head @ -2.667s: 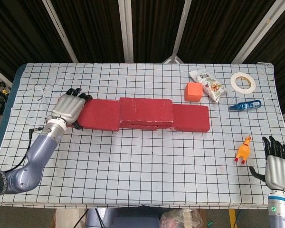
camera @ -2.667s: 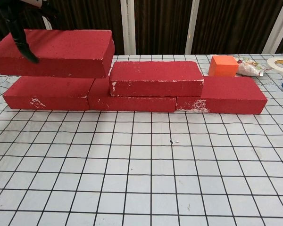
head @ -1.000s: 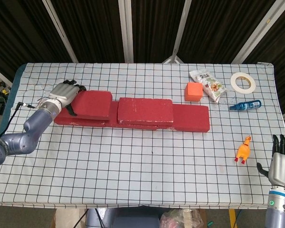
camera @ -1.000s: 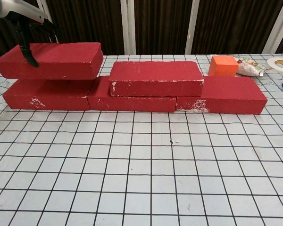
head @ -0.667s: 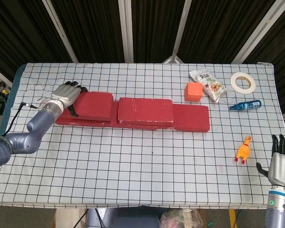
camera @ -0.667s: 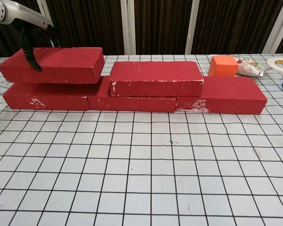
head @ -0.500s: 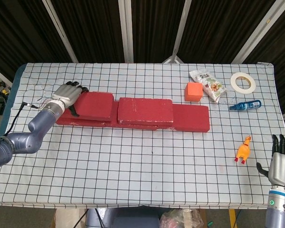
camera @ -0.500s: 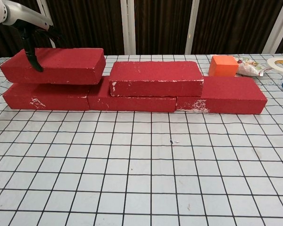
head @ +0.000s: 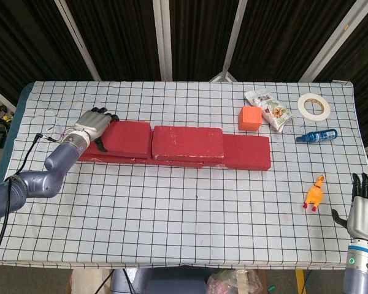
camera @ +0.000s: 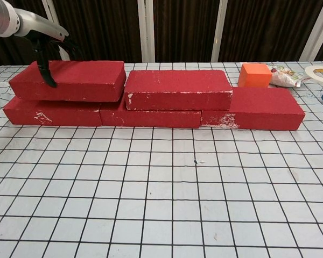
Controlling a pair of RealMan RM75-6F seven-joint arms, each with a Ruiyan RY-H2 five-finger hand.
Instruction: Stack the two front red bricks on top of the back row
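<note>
Checked white tablecloth (head: 190,214) before dark slatted wall (head: 122,37)

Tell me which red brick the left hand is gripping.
The upper left brick: the left hand grips its left end. It is just above the bottom row, beside the other upper brick, which nothing touches.

Lighting: bright, even, from overhead; shadows faint and short. Both views sharp. Far background dark.
</note>
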